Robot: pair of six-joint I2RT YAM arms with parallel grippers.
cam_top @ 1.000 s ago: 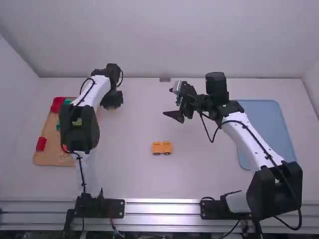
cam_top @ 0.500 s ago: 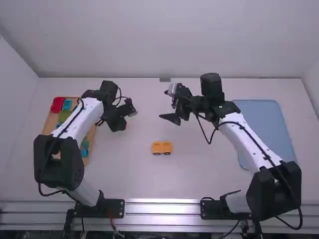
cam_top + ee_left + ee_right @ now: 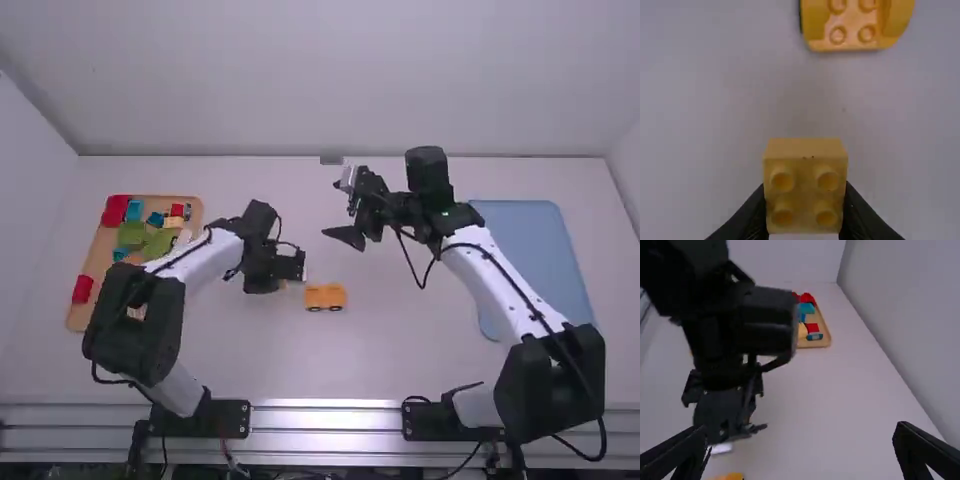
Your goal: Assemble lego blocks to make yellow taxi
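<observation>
In the high view my left gripper (image 3: 290, 280) is low over the table, just left of the yellow car base (image 3: 325, 297). My left gripper (image 3: 805, 212) is shut on a yellow block (image 3: 805, 150) with studs showing, in the left wrist view. The studded car base (image 3: 852, 27) lies apart from that block, at the same view's top edge. My right gripper (image 3: 342, 210) hangs open and unloaded beyond the base; in the right wrist view, the right gripper (image 3: 802, 450) has its fingers wide apart.
A wooden tray (image 3: 84, 316) of red, green, blue and yellow blocks lies on the left, partly under the left arm. On the right, a blue tray (image 3: 535, 245) sits beside and behind the right arm.
The left gripper has come from near the tray's far right corner toward the camera and rightward, ending beside the car base. The right arm has shifted only slightly.
</observation>
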